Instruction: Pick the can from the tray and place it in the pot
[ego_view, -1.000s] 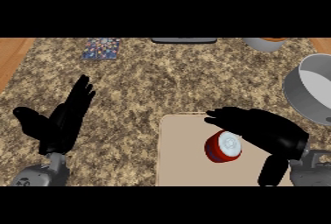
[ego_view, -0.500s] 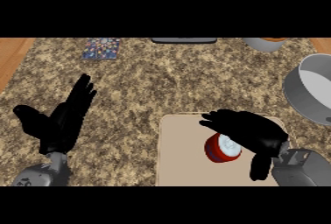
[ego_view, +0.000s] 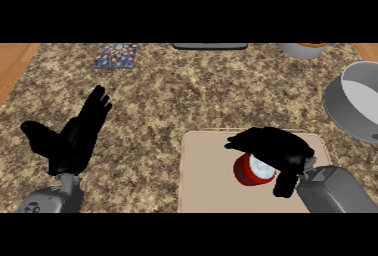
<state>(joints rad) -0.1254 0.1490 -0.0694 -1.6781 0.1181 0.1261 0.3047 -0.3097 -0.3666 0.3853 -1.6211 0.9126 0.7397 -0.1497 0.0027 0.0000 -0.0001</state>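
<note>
- Granite-patterned counter (ego_view: 192, 100): it fills most of the head view, with wood showing at the far left and right corners.
- Grey pot (ego_view: 353, 107): it sits at the right edge, partly cut off, with a pale open interior. It is well apart from the tray, up and to the right.
- Beige tray (ego_view: 210, 175): it lies low and centre-right, and its near edge runs out of view.
- Left hand (ego_view: 70, 137): we note it open at the left, fingers straight and pointing up, resting and holding nothing.
- Right hand (ego_view: 273, 150): it arches over the can from above, fingers curled down around the far side and the thumb hanging on the near right. We cannot see whether the pads touch the can.
- Red can (ego_view: 255, 171): it is on the tray, red wall and pale top showing under the right hand.
- Small items at the far edge: a patterned card (ego_view: 116, 55), a dark flat object (ego_view: 210, 46) and a grey bowl with orange contents (ego_view: 303, 50).
- Step in hand, as we judge it: the grasp, with the can not yet lifted.
- Next move calls for: closing round the can, lifting it clear of the tray, then carrying it up and right over the pot's rim.
</note>
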